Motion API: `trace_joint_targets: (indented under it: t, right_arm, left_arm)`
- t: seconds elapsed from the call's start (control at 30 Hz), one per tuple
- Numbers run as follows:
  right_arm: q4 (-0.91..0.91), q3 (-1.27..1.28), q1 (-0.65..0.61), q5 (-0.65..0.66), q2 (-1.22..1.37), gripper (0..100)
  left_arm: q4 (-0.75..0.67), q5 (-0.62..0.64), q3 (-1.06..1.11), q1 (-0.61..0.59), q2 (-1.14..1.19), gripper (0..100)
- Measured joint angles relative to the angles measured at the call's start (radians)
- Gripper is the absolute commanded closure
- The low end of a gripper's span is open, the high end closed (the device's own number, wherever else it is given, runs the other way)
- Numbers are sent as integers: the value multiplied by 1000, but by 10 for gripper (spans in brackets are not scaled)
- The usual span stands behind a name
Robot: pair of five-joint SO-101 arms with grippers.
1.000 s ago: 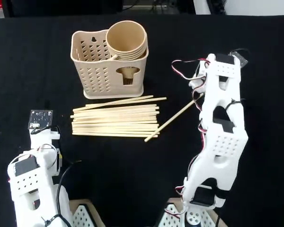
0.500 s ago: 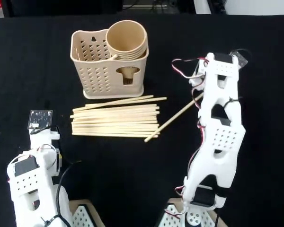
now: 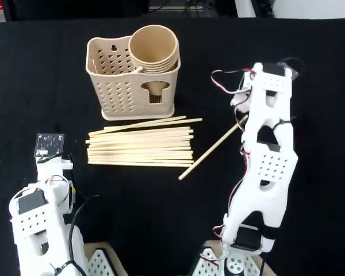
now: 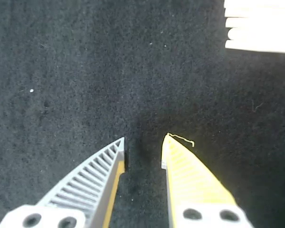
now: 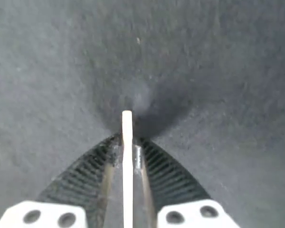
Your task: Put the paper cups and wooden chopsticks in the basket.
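A beige perforated basket (image 3: 122, 86) stands at the back of the black table with stacked paper cups (image 3: 153, 48) in its right part. A pile of wooden chopsticks (image 3: 139, 145) lies in front of it. One chopstick (image 3: 210, 148) slants from the pile's right end up to the right arm. My right gripper (image 5: 126, 145) is shut on this chopstick (image 5: 127, 156), whose tip sticks out past the fingertips. My left gripper (image 4: 143, 147) is open just above bare cloth at the front left, with the chopstick ends (image 4: 259, 24) farther off.
The left arm (image 3: 43, 198) stands at the front left, the right arm (image 3: 267, 149) along the right side. Black cloth (image 3: 144, 213) covers the table, with free room in front of the pile.
The held chopstick's free end has slid a little to the right and forward, away from the pile. The left arm has not moved.
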Motion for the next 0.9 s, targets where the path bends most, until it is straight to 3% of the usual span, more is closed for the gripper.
trace_joint_targets:
  t: [0.17,0.33,0.53,0.73,0.9]
  right_arm:
    - [155,-207,2,2,-15,987]
    - [172,-413,2,12,-149,987]
    - [172,-470,-20,155,-431,987]
    - [161,-471,-253,262,-770,986]
    - [-37,-473,-506,272,-911,986]
  left_arm:
    - [0,0,0,0,0,865]
    - [0,0,0,0,0,866]
    - [0,0,0,0,0,866]
    - [0,0,0,0,0,866]
    - [0,0,0,0,0,866]
